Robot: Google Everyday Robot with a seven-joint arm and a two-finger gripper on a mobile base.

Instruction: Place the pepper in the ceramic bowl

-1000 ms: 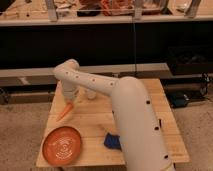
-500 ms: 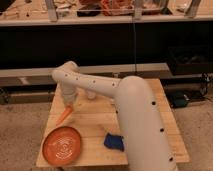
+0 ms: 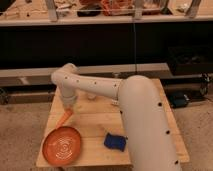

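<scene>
Gripper [image 3: 69, 106] of a white robot arm [image 3: 140, 115] points downward just beyond the far rim of the ceramic bowl [image 3: 48, 150], seen from the single camera view. The pepper [image 3: 63, 119], a slim orange piece, hangs from the gripper. Its upper end is at the gripper's tip and its body slants down and left toward the bowl's far edge. The gripper is clamped on the pepper. The pepper is outside the bowl, just beyond its rim. The bowl, orange-red with pale rings, rests on a wooden table [image 3: 95, 120]. To the right of the bowl lies a blue item [image 3: 115, 141]. Farther beyond the bowl, past the gripper, stand small pale items [image 3: 91, 95].
</scene>
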